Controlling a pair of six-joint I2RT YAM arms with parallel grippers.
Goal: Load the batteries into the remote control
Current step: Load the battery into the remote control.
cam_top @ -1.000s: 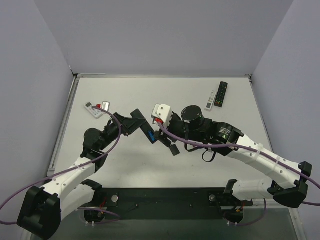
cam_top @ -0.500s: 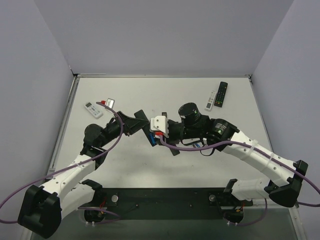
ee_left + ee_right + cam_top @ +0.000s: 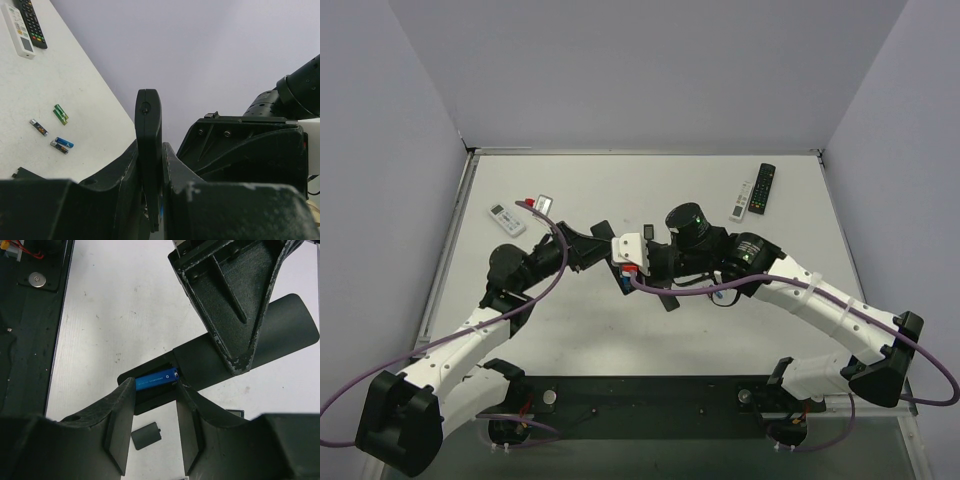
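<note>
Both arms reach inward from their bases and meet over the middle of the table (image 3: 720,340), the left forearm angled up and to the right, the right arm folded in a long arc with its wrist turned leftward. The left gripper (image 3: 149,167) is clamped on a dark remote control (image 3: 148,120), held edge-on between its two fingers, above the tabletop. The right gripper (image 3: 156,395) has its jaws parted, one on either side of the remote's open compartment, where a blue battery (image 3: 157,380) lies lengthwise; whether the fingertips touch it cannot be told. A small dark cover (image 3: 146,435) lies on the table just below the compartment. The loose batteries (image 3: 61,114), two green cells side by side, a dark cell and a blue-and-dark pair, lie on the table well apart from the held remote. A white remote (image 3: 744,199) and a black remote (image 3: 763,187) lie side by side at the far right, and a small white remote (image 3: 506,219) at the far left. Compared with one second ago, the right wrist has swung leftward and moved nearer to the left gripper, which has shifted only slightly toward it.
</note>
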